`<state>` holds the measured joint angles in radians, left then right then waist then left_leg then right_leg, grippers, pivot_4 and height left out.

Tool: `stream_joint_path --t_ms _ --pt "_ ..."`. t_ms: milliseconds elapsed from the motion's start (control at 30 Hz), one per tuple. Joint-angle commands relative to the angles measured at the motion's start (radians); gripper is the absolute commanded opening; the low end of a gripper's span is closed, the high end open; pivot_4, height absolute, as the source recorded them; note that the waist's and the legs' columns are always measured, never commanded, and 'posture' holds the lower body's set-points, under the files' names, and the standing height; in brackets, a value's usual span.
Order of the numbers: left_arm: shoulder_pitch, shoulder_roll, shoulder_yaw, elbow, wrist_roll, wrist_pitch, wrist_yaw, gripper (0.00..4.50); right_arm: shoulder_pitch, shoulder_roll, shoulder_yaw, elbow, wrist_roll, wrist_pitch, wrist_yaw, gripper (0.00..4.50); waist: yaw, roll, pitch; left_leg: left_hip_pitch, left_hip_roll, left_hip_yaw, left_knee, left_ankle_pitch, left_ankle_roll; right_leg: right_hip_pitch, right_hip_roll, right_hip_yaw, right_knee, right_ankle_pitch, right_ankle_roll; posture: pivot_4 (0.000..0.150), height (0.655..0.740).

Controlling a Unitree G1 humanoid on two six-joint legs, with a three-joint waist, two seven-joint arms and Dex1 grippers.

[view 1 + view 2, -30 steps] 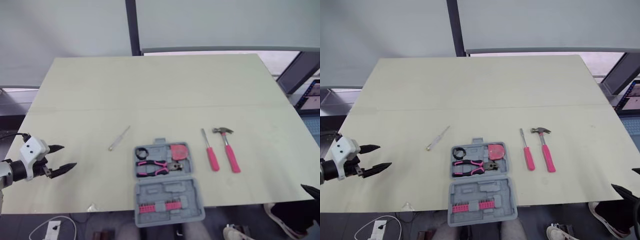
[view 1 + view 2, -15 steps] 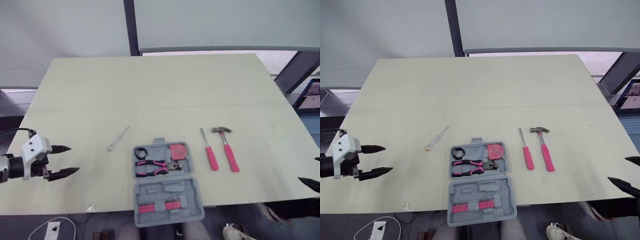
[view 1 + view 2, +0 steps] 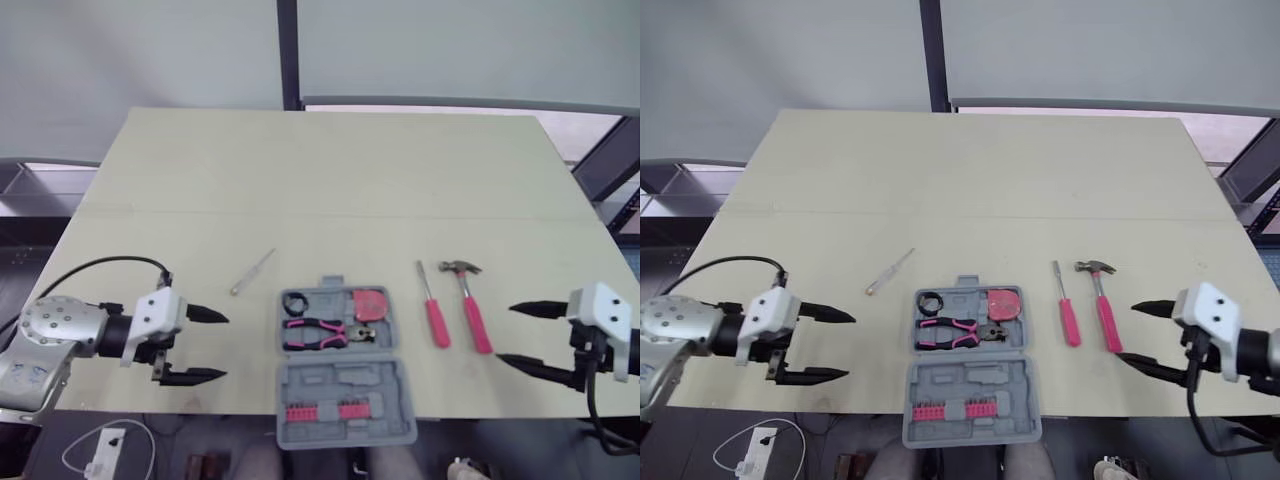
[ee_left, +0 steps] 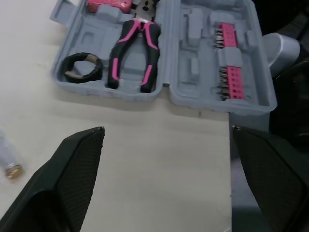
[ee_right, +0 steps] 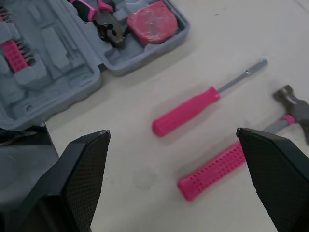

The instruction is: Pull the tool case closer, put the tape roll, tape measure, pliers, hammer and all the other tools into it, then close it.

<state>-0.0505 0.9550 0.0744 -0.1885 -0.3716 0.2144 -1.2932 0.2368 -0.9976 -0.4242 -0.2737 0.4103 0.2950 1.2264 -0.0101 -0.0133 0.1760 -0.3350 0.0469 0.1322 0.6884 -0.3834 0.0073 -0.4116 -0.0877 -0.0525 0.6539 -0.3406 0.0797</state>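
The grey tool case lies open at the table's front edge, its lid with pink bits hanging over the edge. In its tray sit a black tape roll, pink-handled pliers and a pink tape measure. Right of the case lie a pink screwdriver and a pink-handled hammer. A thin clear-handled screwdriver lies to the case's left. My left gripper stands open left of the case. My right gripper stands open just right of the hammer.
The pale wooden table stretches far behind the tools. Its front edge runs just below both grippers. A dark window post rises behind the table. A cable and a power strip lie on the floor below the left gripper.
The camera has shifted. My left gripper moved right toward the case. My right gripper came in from the right edge and now hangs beside the hammer. The tools lie as before.
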Motion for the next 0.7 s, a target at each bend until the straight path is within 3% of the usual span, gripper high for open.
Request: stream_joint_path --t_ms 33,333,433,467,500,700 --pt "-0.041 -0.025 -0.065 -0.014 0.032 -0.038 -0.005 4.50 -0.034 0.021 0.071 -0.065 0.014 0.015 -0.024 4.45 0.005 0.000 0.000 0.000 0.000 0.000 0.002 0.000 0.000 0.000 0.000 0.000 0.001 0.000 0.000 0.150 0.7400" --pt "-0.154 -0.111 -0.221 0.117 0.158 -0.153 -0.006 4.50 -0.142 0.042 0.304 0.012 -0.117 -0.110 -0.015 4.45 0.007 0.000 0.000 0.000 0.000 0.000 0.006 0.000 0.000 0.000 0.002 0.000 0.004 0.000 0.000 0.150 0.7400" --pt "-0.171 -0.125 -0.249 0.172 0.200 -0.206 0.002 3.64 -0.198 0.059 0.367 0.060 -0.158 -0.136 -0.028 3.24 0.005 0.000 0.000 -0.001 0.001 0.001 0.007 0.000 0.001 -0.001 0.003 0.001 0.004 0.000 0.000 0.150 0.7400" --pt "-0.174 -0.127 -0.260 0.184 0.218 -0.221 0.008 3.15 -0.217 0.065 0.387 0.080 -0.180 -0.148 -0.036 2.73 0.005 0.000 0.000 -0.001 0.001 0.001 0.007 0.000 0.001 -0.001 0.003 0.001 0.004 0.000 0.000 0.150 0.7400" --pt "-0.177 -0.133 -0.269 0.196 0.234 -0.232 0.019 2.68 -0.234 0.072 0.404 0.101 -0.196 -0.155 -0.041 2.71 0.006 0.000 0.000 -0.001 0.002 0.001 0.007 0.000 0.001 -0.001 0.003 0.001 0.005 0.000 0.000 0.150 0.7400" --pt "-0.194 -0.178 -0.309 0.243 0.286 -0.261 0.046 2.68 -0.296 0.101 0.495 0.199 -0.283 -0.225 -0.054 2.71 0.008 0.000 0.000 -0.001 0.002 0.001 0.009 -0.001 0.001 -0.001 0.002 0.001 0.005 0.000 0.000 0.150 0.7400"
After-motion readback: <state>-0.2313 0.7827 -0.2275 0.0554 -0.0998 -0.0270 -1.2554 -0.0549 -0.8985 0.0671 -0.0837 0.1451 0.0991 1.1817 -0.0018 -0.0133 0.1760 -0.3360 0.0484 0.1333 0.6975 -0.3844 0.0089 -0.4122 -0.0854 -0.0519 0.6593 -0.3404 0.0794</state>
